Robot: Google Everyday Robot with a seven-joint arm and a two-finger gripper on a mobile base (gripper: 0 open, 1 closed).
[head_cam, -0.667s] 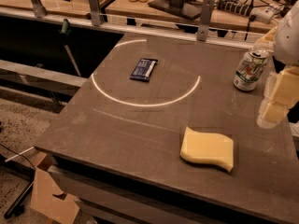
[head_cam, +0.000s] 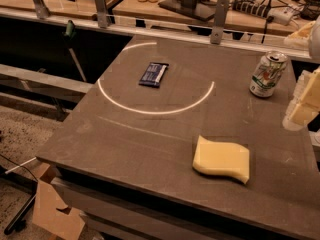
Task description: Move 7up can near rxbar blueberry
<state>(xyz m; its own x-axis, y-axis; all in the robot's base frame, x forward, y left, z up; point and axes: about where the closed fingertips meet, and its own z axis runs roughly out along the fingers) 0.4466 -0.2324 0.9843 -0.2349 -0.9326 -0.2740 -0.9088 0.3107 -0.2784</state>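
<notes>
Can (head_cam: 268, 74) upright at far right of table (head_cam: 150, 139), well apart from snack bar (head_cam: 153, 74); likely light, thin-walled, slick, so take mid-body gently; gripper (head_cam: 301, 109) near its right, open.

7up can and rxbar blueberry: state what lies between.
Camera view: only bare table and a pale arc between 7up can and rxbar blueberry. The gripper hangs right of the can.

One 7up can (head_cam: 268, 75), one rxbar blueberry (head_cam: 153, 74), one yellow sponge (head_cam: 222, 159), one tool (head_cam: 303, 110) at right edge.

Cream claw (head_cam: 301, 111) at right edge — green-white 7up can (head_cam: 268, 75).
</notes>
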